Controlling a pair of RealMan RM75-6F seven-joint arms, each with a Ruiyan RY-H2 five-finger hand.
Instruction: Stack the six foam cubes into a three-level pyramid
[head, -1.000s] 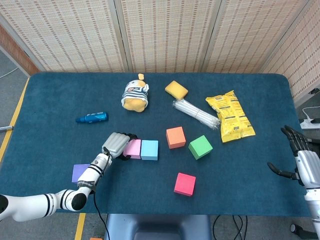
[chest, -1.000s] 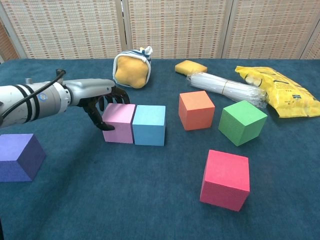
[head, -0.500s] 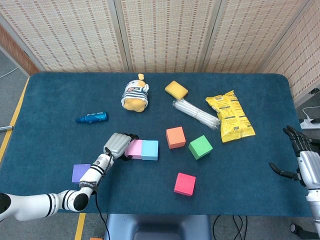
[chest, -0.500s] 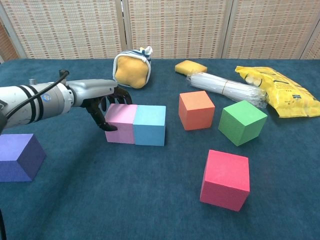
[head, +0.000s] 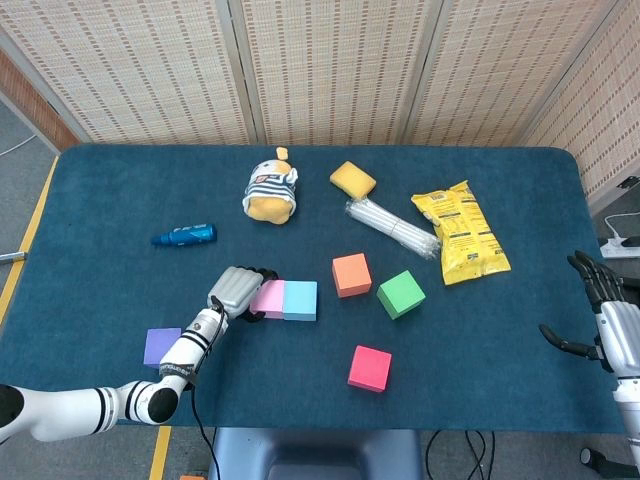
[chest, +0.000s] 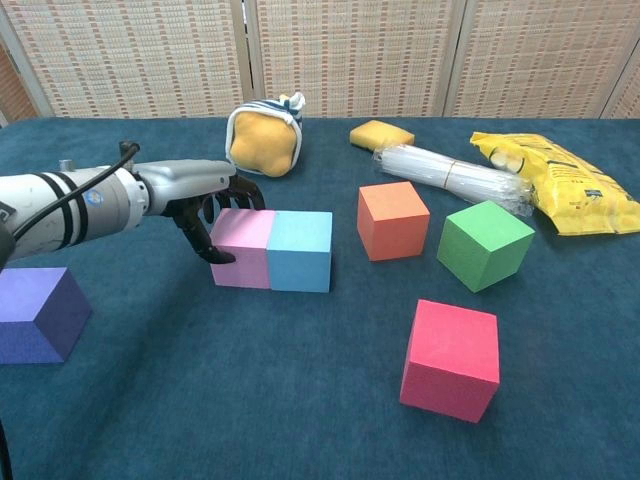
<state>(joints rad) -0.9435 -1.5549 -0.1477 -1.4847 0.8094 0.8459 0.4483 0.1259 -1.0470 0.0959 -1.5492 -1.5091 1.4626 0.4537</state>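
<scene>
Six foam cubes lie on the blue table (head: 100, 200). A light pink cube (head: 267, 298) (chest: 240, 247) sits flush against a light blue cube (head: 299, 300) (chest: 299, 250). My left hand (head: 237, 291) (chest: 205, 200) touches the pink cube's left side with its fingers arched over the edge, gripping the cube. To their right stand an orange cube (head: 351, 274) (chest: 392, 219) and a green cube (head: 401, 294) (chest: 484, 244). Nearer the front lies a magenta cube (head: 370, 368) (chest: 451, 358). A purple cube (head: 161, 346) (chest: 35, 314) sits at the front left. My right hand (head: 600, 320) hangs open beyond the table's right edge.
At the back lie a striped plush toy (head: 270, 190), a yellow sponge (head: 352, 179), a bundle of wrapped straws (head: 392, 228) and a yellow snack bag (head: 460, 232). A blue tube (head: 184, 236) rests at the left.
My left hand has nudged the pink cube slightly to the right, tight against the blue one. The right hand has barely moved at the frame's edge.
</scene>
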